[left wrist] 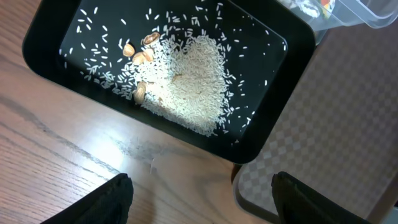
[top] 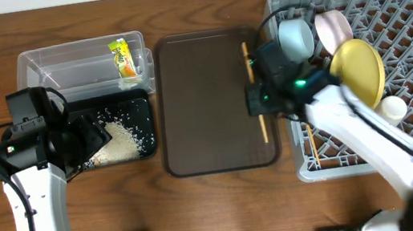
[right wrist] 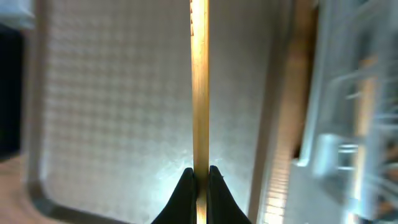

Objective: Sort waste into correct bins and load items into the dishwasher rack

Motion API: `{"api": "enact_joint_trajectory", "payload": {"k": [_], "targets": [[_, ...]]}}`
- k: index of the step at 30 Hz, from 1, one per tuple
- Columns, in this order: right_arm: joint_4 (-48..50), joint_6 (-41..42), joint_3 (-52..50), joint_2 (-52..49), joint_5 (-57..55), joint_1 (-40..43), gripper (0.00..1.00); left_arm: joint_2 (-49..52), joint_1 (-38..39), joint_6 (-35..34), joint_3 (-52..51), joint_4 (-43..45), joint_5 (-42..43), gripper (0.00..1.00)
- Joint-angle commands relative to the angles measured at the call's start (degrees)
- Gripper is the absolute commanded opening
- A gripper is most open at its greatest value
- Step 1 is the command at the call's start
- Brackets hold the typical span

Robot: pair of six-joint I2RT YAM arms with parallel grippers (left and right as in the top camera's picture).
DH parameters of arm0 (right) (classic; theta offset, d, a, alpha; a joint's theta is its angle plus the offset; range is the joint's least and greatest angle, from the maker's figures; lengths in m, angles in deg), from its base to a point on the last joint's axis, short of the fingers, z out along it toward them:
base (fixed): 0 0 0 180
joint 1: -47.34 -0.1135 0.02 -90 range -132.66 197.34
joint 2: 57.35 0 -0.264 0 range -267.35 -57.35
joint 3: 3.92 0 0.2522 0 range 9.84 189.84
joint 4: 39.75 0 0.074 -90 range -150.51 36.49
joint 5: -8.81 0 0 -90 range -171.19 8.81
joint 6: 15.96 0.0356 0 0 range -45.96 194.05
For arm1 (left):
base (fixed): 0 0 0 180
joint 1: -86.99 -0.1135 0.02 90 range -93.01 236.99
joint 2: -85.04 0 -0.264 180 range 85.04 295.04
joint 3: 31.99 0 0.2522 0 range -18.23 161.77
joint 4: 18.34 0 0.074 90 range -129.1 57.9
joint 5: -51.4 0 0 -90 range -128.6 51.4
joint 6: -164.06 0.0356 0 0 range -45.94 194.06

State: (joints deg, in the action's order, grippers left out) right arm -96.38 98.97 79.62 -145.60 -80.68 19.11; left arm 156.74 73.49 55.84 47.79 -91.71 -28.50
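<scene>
The grey dishwasher rack at the right holds the yellow plate, light blue bowl, pinkish-white bowl and white cup. My right gripper is shut on a wooden chopstick over the right side of the brown tray; the overhead view shows the chopstick there. The wrapper lies in the clear tub. Rice scraps fill the black tray. My left gripper is open and empty, just off that tray's near edge.
The dark brown serving tray lies between the bins and the rack. A few tan nut-like bits sit among the rice. A thin wooden stick shows in the rack's front left corner. The rack edge is blurred in the right wrist view.
</scene>
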Motion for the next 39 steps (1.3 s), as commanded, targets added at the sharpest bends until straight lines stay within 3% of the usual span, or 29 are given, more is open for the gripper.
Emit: {"api": "enact_joint_trajectory", "payload": {"k": [1, 10, 30, 31, 35, 39], "targets": [[-2.8, -4.4, 0.6, 2.8, -2.2, 2.7, 0.01, 0.2, -0.3, -0.5, 0.3, -0.1, -0.3, 0.75], [-12.3, -4.4, 0.5, 3.1, -6.3, 10.4, 0.01, 0.2, -0.3, -0.5, 0.3, -0.1, -0.3, 0.75], [-9.3, -7.2, -6.9, 2.6, -6.9, 11.6, 0.02, 0.2, -0.3, -0.5, 0.3, -0.2, -0.3, 0.75], [-9.1, -7.2, -6.9, 2.6, -7.0, 11.6, 0.03, 0.2, -0.3, -0.5, 0.3, -0.1, -0.3, 0.75], [-8.0, -7.2, -6.9, 2.6, -7.0, 11.6, 0.31, 0.2, -0.3, -0.5, 0.3, -0.1, -0.3, 0.75], [-7.7, -7.2, -6.9, 2.6, -7.0, 11.6, 0.34, 0.2, -0.3, -0.5, 0.3, -0.1, -0.3, 0.75]]}}
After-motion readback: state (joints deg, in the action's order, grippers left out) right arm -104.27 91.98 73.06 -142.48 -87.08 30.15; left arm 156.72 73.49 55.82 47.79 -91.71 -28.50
